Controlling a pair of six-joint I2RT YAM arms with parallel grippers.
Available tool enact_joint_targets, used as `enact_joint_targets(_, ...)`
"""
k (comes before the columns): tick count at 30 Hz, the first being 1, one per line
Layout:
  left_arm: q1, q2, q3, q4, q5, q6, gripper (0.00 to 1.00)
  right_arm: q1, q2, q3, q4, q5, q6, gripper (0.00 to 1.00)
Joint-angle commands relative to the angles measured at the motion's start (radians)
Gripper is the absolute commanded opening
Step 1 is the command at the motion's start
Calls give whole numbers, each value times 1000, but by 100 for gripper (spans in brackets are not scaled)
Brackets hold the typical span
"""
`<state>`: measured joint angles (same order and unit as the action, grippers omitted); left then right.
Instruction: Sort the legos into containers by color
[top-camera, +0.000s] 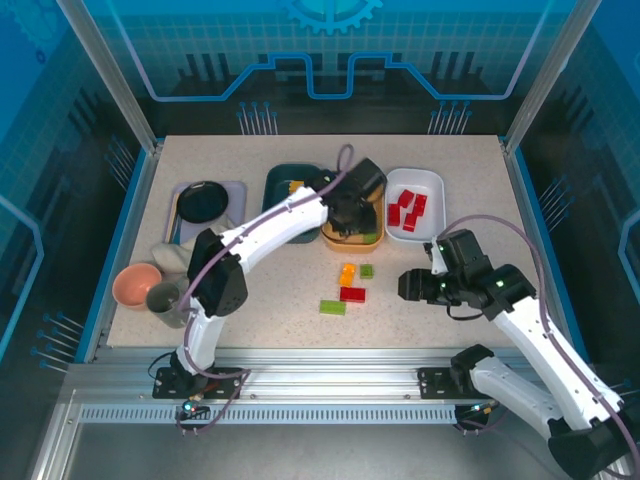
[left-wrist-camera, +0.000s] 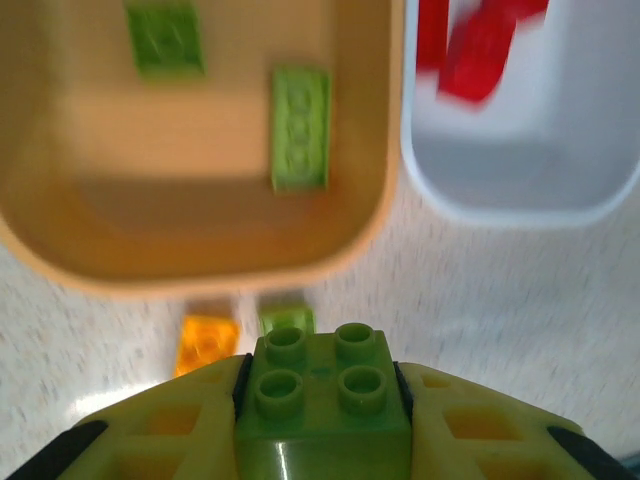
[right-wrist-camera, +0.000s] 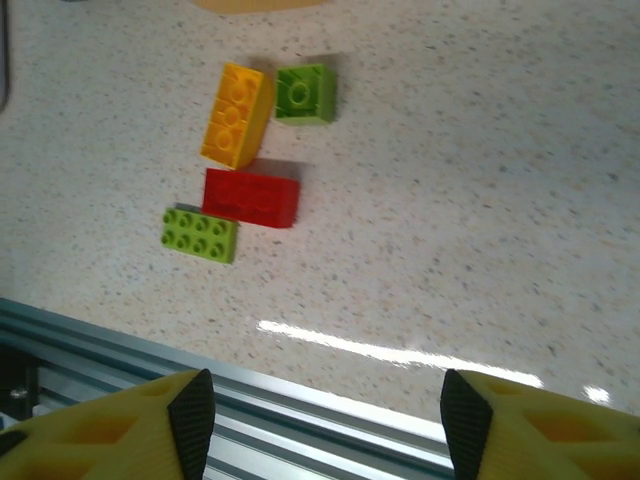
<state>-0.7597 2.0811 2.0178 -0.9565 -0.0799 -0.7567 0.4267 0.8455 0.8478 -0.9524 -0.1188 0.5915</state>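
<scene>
Nothing readable here, no lettering, numbers or brand marks that I can make out. Closest thing to a sign is the gear emblem (top-camera: 330, 10), top centre on the blue back panel (top-camera: 200, 50).

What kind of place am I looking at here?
Probably a robotics lab or demo cell: speckled table boxed in by aluminium posts and blue panels, left arm and right arm bolted to a rail.
</scene>
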Motion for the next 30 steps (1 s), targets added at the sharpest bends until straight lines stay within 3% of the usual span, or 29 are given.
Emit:
enact_joint_targets(1, 71, 47, 40, 75, -46, 37, 32, -3, 51, 59, 151, -79, 23, 65)
enact_joint_targets(8, 155, 288, 332, 48, -112, 113, 32, -53, 188, 117, 238, -125, 75, 65)
enact_joint_targets(13, 182, 401, 434, 40, -127, 121, 32, -92, 254, 149, 245, -162, 83, 66)
enact_joint_targets(22, 194, 472, 437, 6, -109, 81, 34, -117, 289, 148, 248, -182, 84, 66)
enact_joint_targets(30, 192, 474, 437, -8, -73, 71, 51, -125, 305, 164, 193, -155, 39, 68)
